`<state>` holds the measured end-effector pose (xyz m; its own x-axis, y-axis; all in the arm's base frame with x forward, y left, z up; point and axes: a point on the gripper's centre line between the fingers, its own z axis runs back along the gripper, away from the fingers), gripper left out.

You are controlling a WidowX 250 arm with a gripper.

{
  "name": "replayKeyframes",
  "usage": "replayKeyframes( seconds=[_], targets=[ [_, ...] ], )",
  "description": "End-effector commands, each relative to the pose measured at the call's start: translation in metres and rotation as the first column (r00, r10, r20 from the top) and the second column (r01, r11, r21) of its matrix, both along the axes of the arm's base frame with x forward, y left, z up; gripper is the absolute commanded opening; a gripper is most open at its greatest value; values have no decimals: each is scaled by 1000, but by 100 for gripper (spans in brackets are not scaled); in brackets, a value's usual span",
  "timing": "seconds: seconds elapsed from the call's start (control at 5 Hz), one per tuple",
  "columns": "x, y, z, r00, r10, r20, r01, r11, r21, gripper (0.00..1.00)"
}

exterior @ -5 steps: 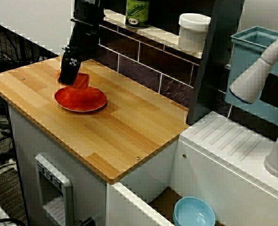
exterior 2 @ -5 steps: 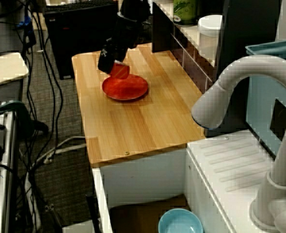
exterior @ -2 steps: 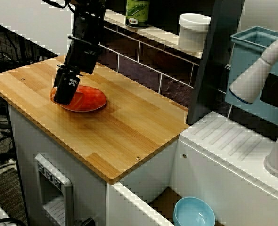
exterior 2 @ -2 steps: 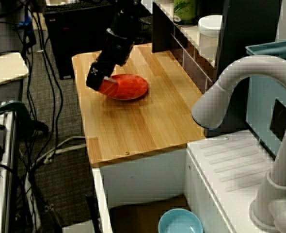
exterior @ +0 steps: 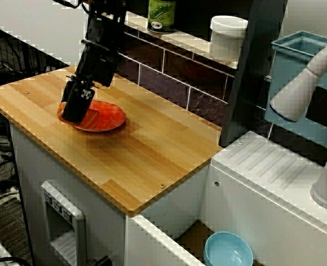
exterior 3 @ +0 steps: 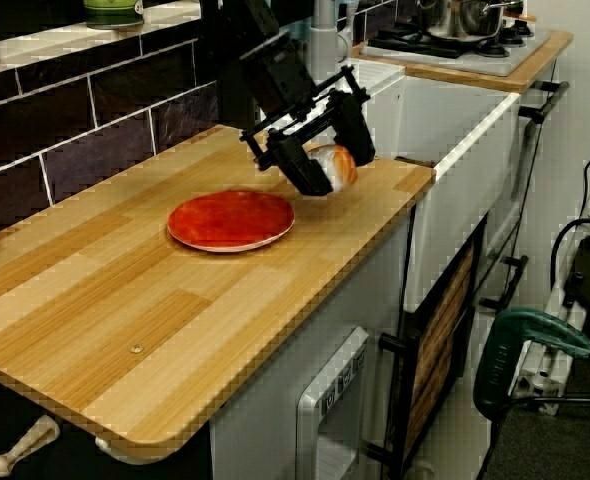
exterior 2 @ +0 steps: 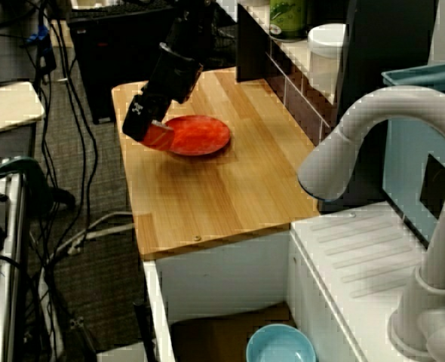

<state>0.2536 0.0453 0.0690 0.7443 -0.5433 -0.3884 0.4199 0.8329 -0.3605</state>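
A blue bowl (exterior: 228, 250) sits nearest, low in the gap right of the counter (exterior: 147, 155). On the counter's left part lies 1 red plate (exterior: 105, 117). The gripper (exterior: 73, 115) tilts down at the plate's left rim, its 2 fingers closed on an orange-and-white piece (exterior 3: 333, 163). The piece hangs at that rim; whether it touches plate or wood I cannot tell. Farthest, on the shelf (exterior: 185, 39), stand a green can (exterior: 161, 15) and, to its right, a white jar (exterior: 227, 36).
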Motion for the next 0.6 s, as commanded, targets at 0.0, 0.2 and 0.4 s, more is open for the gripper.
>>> replayKeyframes(
  seconds=[0.0,0.2,0.4],
  targets=[
    [9,-20,7,999,-24,-40,23,999,-25,0],
    [12,-24,6,993,-52,-105,45,996,-73,0],
    [20,-24,3,989,-47,-141,35,995,-88,0]
  ],
)
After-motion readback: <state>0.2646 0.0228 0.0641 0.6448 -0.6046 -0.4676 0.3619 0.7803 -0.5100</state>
